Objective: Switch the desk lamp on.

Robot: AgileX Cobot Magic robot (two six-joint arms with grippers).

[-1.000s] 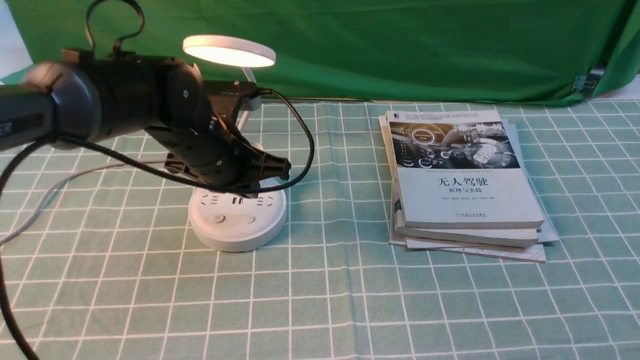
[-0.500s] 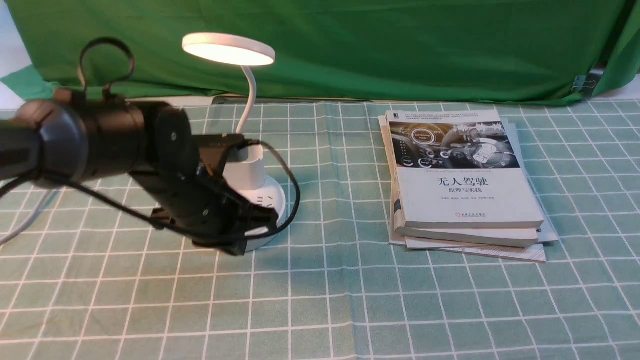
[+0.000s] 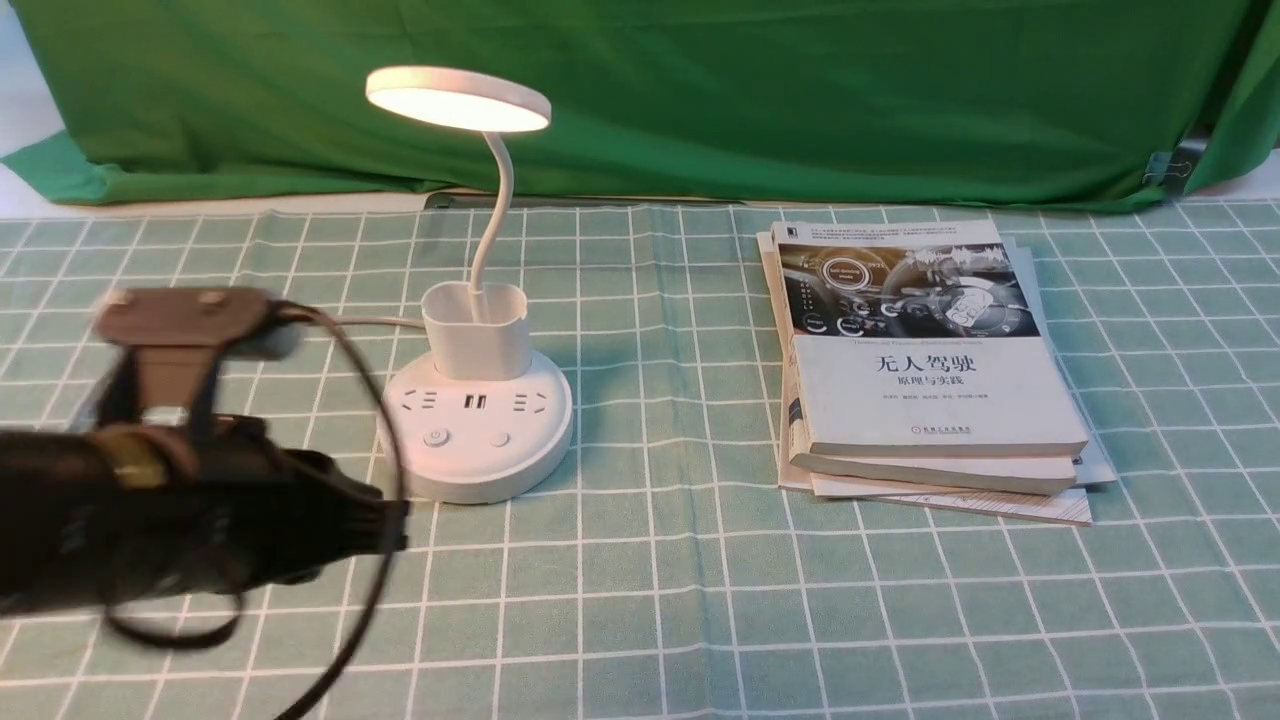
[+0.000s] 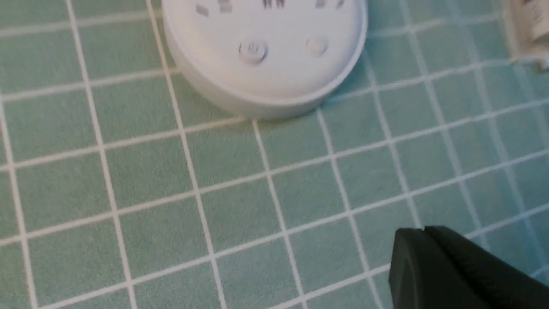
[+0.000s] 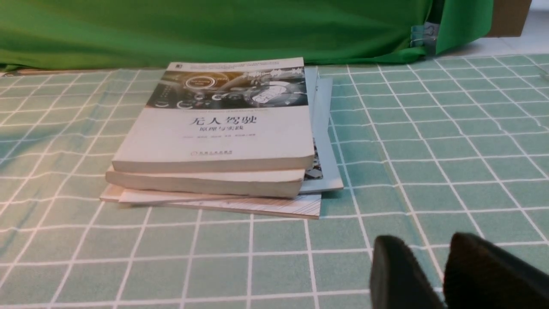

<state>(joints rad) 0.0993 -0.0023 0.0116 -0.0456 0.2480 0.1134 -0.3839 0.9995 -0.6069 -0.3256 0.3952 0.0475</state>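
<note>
The white desk lamp (image 3: 476, 400) stands left of the table's middle. Its flat disc head (image 3: 458, 99) glows, above a thin gooseneck, a cup holder (image 3: 476, 330) and a round base with sockets and two buttons (image 3: 434, 438). My left gripper (image 3: 395, 525) is shut and empty, well above the cloth, in front and to the left of the base and apart from it. The left wrist view shows the base (image 4: 266, 56) beyond my shut gripper (image 4: 422, 231). My right gripper (image 5: 431, 244) shows only in the right wrist view, its jaws slightly apart, empty, over the cloth.
A stack of books (image 3: 920, 360) lies right of centre, also in the right wrist view (image 5: 218, 137). A green-and-white checked cloth (image 3: 700, 620) covers the table. A green backdrop (image 3: 800, 90) hangs behind. The lamp's grey cord (image 3: 360, 322) runs off to the left.
My left arm has pulled back from over the lamp base, up and to the left, towards the near edge. The lamp's head is lit in all frames.
</note>
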